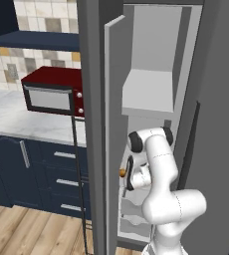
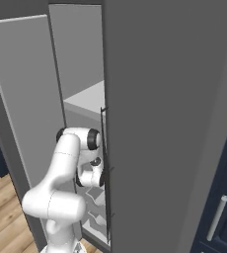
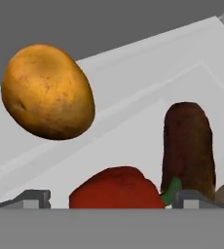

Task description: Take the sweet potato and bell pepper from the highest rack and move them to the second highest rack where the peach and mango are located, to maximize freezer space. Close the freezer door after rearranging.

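In the hand view the gripper (image 3: 109, 202) is seen with its tips spread wide apart and nothing clamped, the bell pepper (image 3: 116, 188) lying between them at 6 o'clock (apparently just set down). The sweet potato (image 3: 188, 148) stands at 3 o'clock beside it; the mango (image 3: 47, 91) sits at 10 o'clock, all on the second highest rack (image 3: 133, 92). The freezer door (image 1: 113, 129) is swung open for access.
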Controlling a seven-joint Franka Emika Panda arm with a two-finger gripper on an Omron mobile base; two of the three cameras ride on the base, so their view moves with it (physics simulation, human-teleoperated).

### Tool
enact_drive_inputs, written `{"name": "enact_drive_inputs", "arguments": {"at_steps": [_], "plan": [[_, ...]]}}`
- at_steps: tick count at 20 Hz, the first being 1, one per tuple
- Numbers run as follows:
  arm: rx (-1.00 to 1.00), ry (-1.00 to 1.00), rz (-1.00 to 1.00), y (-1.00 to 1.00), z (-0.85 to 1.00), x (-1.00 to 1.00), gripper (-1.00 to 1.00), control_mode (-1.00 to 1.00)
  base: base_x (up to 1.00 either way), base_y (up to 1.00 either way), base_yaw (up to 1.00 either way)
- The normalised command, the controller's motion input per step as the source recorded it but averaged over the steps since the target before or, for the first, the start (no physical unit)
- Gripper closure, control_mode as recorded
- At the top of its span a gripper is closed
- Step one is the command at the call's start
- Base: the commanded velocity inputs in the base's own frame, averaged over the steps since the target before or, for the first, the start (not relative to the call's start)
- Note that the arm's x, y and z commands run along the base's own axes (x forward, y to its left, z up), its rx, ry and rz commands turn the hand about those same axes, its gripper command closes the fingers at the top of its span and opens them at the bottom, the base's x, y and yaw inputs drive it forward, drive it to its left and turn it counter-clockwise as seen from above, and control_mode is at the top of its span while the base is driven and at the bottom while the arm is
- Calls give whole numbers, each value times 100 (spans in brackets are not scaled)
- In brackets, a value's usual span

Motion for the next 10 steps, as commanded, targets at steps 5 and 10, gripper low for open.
{"name": "enact_drive_inputs", "arguments": {"at_steps": [5, 10], "plan": [[0, -18, 0, 19, 6, -17, -100, -100, 0, 0, 0], [-2, -24, 0, 31, 29, -48, -100, -100, 0, 0, 0]]}}
